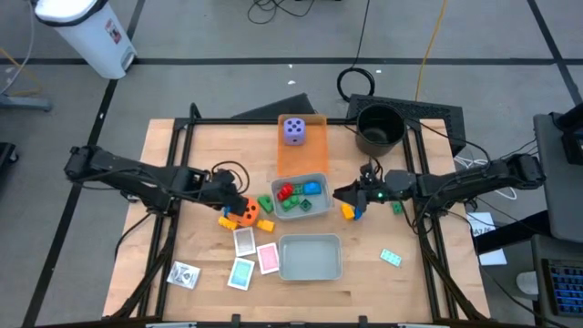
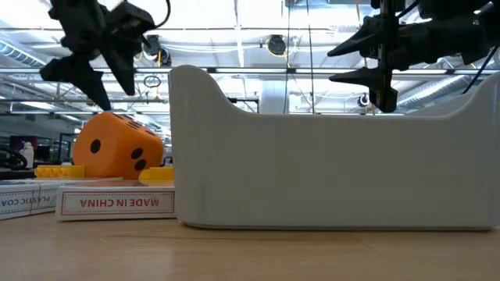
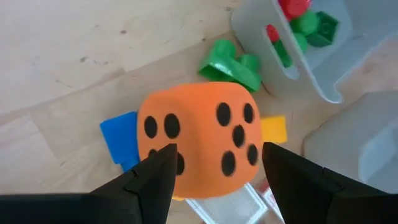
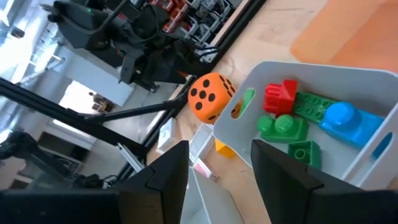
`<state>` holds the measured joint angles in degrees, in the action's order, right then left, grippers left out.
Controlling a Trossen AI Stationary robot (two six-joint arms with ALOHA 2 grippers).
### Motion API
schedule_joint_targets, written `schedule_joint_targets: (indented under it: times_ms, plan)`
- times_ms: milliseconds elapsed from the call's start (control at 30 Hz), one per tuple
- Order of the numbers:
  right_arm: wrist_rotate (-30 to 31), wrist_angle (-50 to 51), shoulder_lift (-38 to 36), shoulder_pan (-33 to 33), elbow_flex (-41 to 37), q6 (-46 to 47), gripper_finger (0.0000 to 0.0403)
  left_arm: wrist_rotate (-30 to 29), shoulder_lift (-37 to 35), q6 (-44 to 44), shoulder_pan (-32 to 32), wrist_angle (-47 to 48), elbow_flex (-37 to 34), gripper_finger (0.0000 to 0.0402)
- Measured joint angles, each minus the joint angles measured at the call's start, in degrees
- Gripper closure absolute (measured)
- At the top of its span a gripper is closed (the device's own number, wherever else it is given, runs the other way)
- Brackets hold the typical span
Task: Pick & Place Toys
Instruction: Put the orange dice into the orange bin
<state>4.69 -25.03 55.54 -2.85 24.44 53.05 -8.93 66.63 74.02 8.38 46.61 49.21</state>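
Reaching in from the table's left edge, the left arm lies low and nearly level, and the left gripper [image 1: 231, 193] hangs just above the orange die [image 1: 244, 213], jaws parted less than the die's width and holding nothing. In the left wrist view its fingers [image 3: 152, 180] frame part of the die without touching it; a five-dot face is turned up toward the camera. A blue brick [image 3: 119, 138], a yellow brick [image 3: 274, 129] and a green brick [image 3: 231, 65] lie around the die, each partly hidden by it or by the fingers. Nearer the front edge, three cards [image 1: 254, 257] lie flat, long axes running roughly front to back, and a fourth, patterned white card [image 1: 183, 274] sits toward the front left corner. At mid-table a grey tray [image 1: 321, 180] holds red, green and blue bricks; an empty grey tray [image 1: 311, 270] lies in front of it. The purple die [image 1: 293, 131] rests on the flat orange tray [image 1: 311, 153] by the back edge. The right arm stretches in from the right edge, its right gripper [image 1: 344, 194] raised beside the filled tray, jaws parted and empty. A teal brick [image 1: 391, 257] lies toward the front right.
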Motion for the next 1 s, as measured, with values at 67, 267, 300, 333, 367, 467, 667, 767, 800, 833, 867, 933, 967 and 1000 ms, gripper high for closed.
schedule_joint_targets:
  times_ms: [67, 267, 300, 333, 367, 467, 667, 767, 800, 833, 867, 933, 967, 1000]
  plan:
    - [-0.01, -0.03, -0.01, 0.01, -0.01, -1.42, 0.0236, 0.57, 1.22, 0.06, -0.65, -0.22, -0.02, 0.0160]
    - [-0.27, -0.01, -0.03, 0.22, -0.01, -4.45, 0.0236, 5.26, 4.68, 0.05, -3.15, -1.09, 0.00, 0.0160]
    - [-0.31, -0.01, -0.03, 0.22, -0.01, -4.84, 0.0236, 6.07, 4.99, 0.13, -3.44, -1.30, 0.00, 0.0160]
    - [-0.34, -0.02, -0.03, 0.22, -0.01, -5.15, 0.0236, 6.60, 5.40, 0.15, -3.74, -1.53, 0.00, 0.0160]
    - [-0.37, -0.01, -0.03, 0.22, -0.01, -5.70, 0.0236, 7.17, 5.80, 0.15, -4.07, -1.82, 0.00, 0.0160]
    - [-0.39, 0.01, -0.03, 0.22, -0.01, -7.10, 0.0236, 7.97, 6.68, 0.14, -4.65, -2.37, 0.00, 0.0160]
    - [-0.46, 0.53, -0.03, 0.22, -0.01, -7.40, 0.0236, 12.52, 10.33, -2.17, -6.17, -3.48, 0.20, 0.0160]
    - [-0.46, 0.67, -0.03, 0.22, -0.01, -7.36, 0.0236, 15.34, 12.49, -3.85, -6.91, -3.64, 0.34, 0.0160]
    - [-0.46, 0.65, -0.03, 0.22, -0.01, -7.34, 0.0236, 15.98, 12.97, -4.41, -7.18, -3.68, 0.39, 0.0160]
    - [-0.46, 0.66, -0.03, 0.22, -0.01, -7.34, 0.0236, 16.49, 13.34, -5.22, -7.45, -3.72, 0.43, 0.0160]
    - [-0.46, 0.67, -0.03, 0.22, -0.01, -7.32, 0.0236, 16.78, 13.57, -6.12, -7.70, -3.81, 0.44, 0.0160]
    - [-0.46, 0.65, -0.03, 0.22, -0.01, -7.31, 0.0236, 17.12, 13.65, -7.87, -8.26, -3.96, 0.38, 0.0160]
    - [-0.46, 0.64, -0.03, 0.22, -0.01, -7.29, 0.0236, 17.32, 13.69, -8.75, -8.59, -3.98, 0.36, 0.0160]
    - [-0.46, 0.60, -0.03, 0.22, -0.01, -7.29, 0.0236, 17.66, 13.72, -9.59, -8.94, -3.99, 0.34, 0.0161]
